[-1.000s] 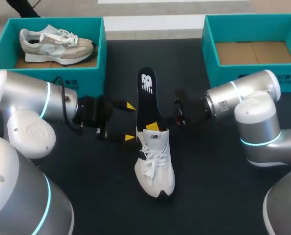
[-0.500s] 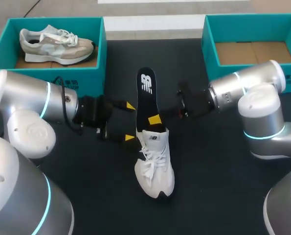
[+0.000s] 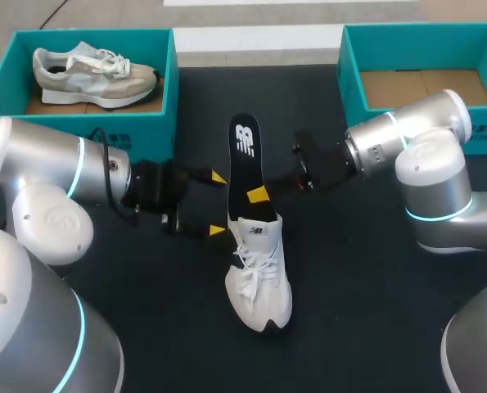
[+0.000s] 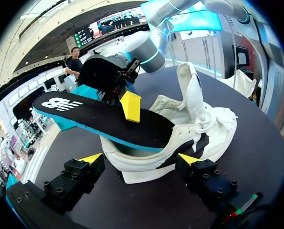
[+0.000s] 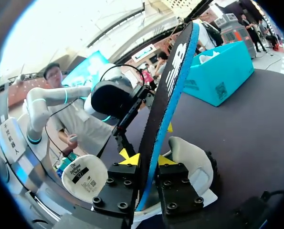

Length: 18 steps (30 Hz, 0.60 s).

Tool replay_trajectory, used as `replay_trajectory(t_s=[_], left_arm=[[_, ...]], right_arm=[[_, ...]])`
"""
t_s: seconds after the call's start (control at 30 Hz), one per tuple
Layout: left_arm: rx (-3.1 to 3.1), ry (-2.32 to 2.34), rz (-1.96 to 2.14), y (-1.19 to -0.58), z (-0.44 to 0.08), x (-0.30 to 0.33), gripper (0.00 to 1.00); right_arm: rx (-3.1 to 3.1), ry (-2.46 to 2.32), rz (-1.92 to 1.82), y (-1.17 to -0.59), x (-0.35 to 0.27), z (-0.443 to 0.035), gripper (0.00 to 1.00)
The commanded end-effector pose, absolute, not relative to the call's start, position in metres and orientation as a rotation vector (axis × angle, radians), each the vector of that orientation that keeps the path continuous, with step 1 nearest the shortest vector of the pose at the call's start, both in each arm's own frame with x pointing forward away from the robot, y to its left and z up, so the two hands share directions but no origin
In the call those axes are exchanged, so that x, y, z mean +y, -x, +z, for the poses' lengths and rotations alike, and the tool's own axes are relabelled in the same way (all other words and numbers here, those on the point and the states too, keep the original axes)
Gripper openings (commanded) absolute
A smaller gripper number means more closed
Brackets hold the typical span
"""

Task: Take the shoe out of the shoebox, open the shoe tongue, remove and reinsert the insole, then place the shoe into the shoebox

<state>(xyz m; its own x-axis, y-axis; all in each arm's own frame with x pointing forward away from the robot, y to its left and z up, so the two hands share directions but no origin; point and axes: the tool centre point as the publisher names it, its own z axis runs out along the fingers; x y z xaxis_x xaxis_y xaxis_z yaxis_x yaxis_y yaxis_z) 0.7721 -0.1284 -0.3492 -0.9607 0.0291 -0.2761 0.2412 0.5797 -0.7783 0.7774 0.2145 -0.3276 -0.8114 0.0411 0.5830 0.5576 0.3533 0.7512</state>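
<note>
Right end effector [image 3: 258,196], pinching insole [image 3: 245,151], has edged away from shoe [image 3: 261,282].

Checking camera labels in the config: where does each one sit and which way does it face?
Head: above and behind the robot, facing down on the table; both arms enter from the sides, left gripper and right gripper by the white shoe.
Left wrist: on the left arm, facing along its open gripper at the shoe's heel; both yellow tips show.
Right wrist: on the right arm, facing the left arm; its gripper shows, shut on the insole.
Shared: all three show shoe and insole.
</note>
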Motion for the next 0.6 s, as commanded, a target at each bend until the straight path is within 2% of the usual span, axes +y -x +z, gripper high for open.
replay_trajectory(t_s=[0.03,0.6], left_arm=[[2.580,-0.224,-1.319,-0.771,-0.349,-0.129,1.00],[2.580,-0.224,-1.319,-0.771,-0.349,-0.129,1.00]], right_arm=[[-2.162,0.533,-1.417,-0.776,0.219,-0.330,0.00],[-2.139,0.625,-1.298,-0.739,0.221,-0.349,0.00]])
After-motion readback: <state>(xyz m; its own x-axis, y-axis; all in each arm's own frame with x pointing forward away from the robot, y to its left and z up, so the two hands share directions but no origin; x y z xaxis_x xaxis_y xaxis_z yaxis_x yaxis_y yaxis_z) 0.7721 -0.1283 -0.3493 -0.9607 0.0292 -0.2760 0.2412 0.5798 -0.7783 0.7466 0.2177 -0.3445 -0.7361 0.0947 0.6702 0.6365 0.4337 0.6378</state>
